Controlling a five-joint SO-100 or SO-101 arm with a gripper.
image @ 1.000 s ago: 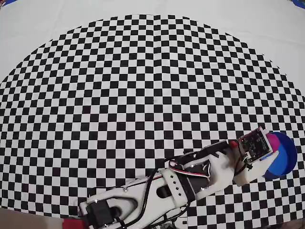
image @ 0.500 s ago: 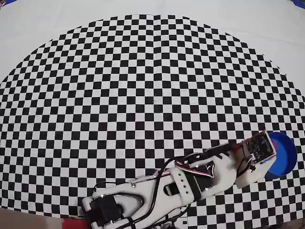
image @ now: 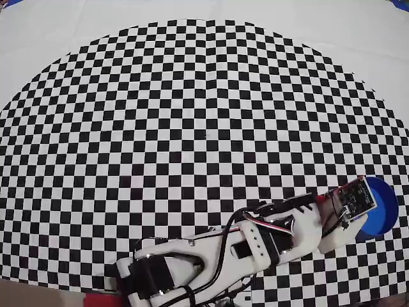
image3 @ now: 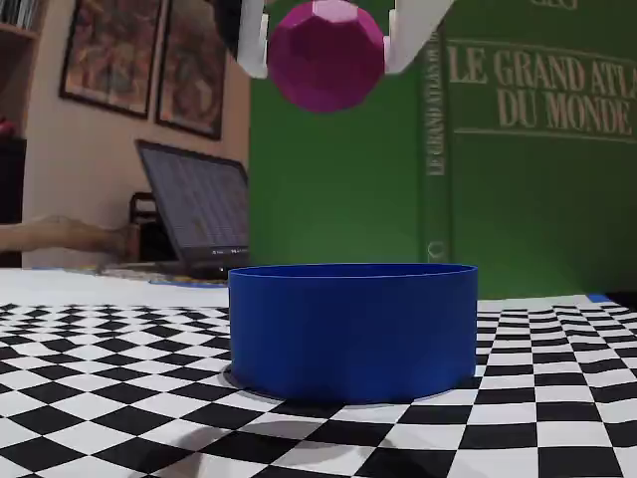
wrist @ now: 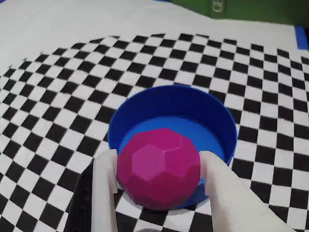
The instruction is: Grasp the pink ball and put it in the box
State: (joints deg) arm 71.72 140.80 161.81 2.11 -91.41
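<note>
On the checkered table (image3: pixel 90 398), the claw (image3: pixel 328 40) is gripping the pink ball (image3: pixel 326 55) above the blue box (image3: pixel 352 329); releasing off-centre risks bouncing it off the rim.

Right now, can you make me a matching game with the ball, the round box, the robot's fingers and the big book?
Things:
1. pink ball
2. blue box
3. gripper
4. green atlas

States:
A. stands behind the box
B. held in the air above the box
C. sits empty on the checkered mat
D. shut around the ball

Pairs: 1-B, 2-C, 3-D, 4-A
</note>
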